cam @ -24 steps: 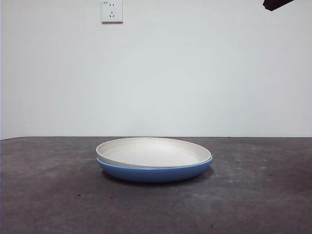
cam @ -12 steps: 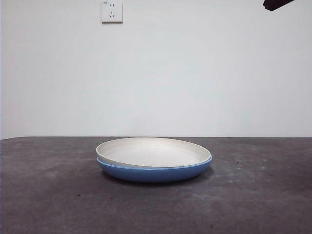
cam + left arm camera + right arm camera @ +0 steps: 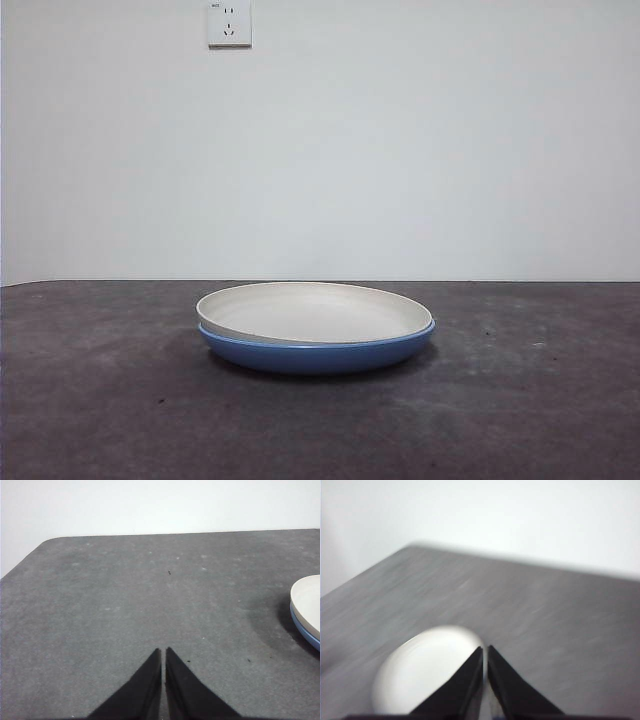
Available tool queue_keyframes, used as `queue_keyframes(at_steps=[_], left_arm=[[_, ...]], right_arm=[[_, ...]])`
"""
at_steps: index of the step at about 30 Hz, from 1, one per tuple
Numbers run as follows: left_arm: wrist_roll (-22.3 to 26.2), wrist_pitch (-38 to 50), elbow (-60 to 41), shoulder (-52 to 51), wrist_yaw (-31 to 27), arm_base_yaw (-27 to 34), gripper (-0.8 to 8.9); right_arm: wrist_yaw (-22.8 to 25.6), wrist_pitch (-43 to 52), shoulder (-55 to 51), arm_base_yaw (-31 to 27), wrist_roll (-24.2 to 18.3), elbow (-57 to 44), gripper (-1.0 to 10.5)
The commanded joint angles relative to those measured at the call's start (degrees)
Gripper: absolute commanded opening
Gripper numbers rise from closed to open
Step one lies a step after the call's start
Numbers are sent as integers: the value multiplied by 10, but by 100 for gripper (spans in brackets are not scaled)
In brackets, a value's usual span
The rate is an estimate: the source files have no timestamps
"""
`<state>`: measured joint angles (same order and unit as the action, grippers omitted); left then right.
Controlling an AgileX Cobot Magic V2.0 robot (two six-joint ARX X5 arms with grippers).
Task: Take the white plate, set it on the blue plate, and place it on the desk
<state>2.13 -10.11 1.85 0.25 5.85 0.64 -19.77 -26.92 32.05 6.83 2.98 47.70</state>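
1. The wide, shallow, matte cream-white round plate (image 3: 318, 312) sits nested inside the glossy medium-blue round plate (image 3: 318, 355), its rim riding a little higher on one side so it looks slightly tilted.
2. Both plates rest together on the broad, dark grey-brown, mottled counter (image 3: 100, 400), roughly at its middle as seen from the front.
3. The left pincer (image 3: 163, 651) hangs over bare counter with its two black jaws pressed together, tips all but touching, and nothing between them. The stacked plates lie well apart from it, showing only as a sliver at the edge of its wrist view.
4. The right pincer (image 3: 485, 649) is above the counter, jaws likewise closed to a thin slit and holding nothing. Its wrist view is blurred; the white plate appears as a pale oval close under the jaw tips.
5. A white wall socket (image 3: 229, 23) is mounted high on the pale wall behind.
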Motion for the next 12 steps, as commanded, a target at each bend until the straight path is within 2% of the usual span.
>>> queue_keyframes(at_steps=[1,5,12], left_arm=[[-3,-5,-12,-1,-1,1,16],[-3,-5,-12,-1,-1,1,16],[-3,-5,-12,-1,-1,1,16]], right_arm=[[16,65,-46,-38,-19,-68,8],[57,169,-123,-68,-19,-186,8],[112,281,-230,-70,-2,-355,8]])
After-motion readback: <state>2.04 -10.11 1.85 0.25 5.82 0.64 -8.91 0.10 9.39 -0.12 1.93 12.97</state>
